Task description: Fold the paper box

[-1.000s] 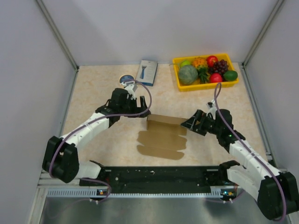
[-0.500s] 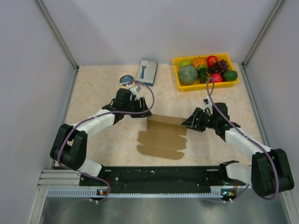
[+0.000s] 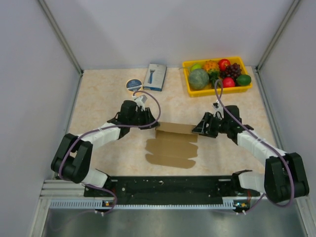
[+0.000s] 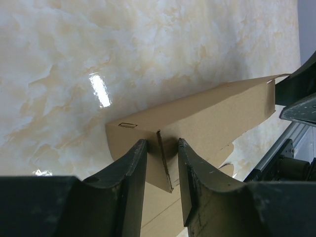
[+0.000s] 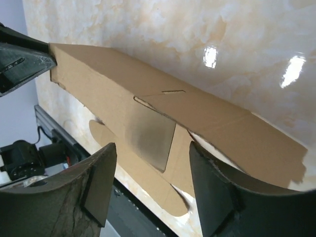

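Observation:
The paper box (image 3: 172, 146) is a brown cardboard blank lying flat in mid-table, with its far panel (image 3: 176, 128) folded upright. My left gripper (image 3: 154, 124) is at the panel's left end. In the left wrist view its jaws (image 4: 161, 144) stand narrow on either side of a thin end flap (image 4: 166, 165), with a small gap on each side. My right gripper (image 3: 198, 130) is at the panel's right end. Its jaws (image 5: 152, 148) stand apart above the right end flap (image 5: 150, 136), touching nothing. The raised panel (image 5: 98, 79) runs away toward the left gripper.
A yellow tray (image 3: 219, 91) of toy fruit stands at the back right. A small blue-and-white box (image 3: 155, 76) and a round dark disc (image 3: 133, 84) lie at the back centre-left. The arms' black base rail (image 3: 168, 187) runs along the near edge.
Both arms have stretched lower and closer to the ends of the upright panel. The left jaws have narrowed around the end flap. The right jaws narrowed, then began to open again.

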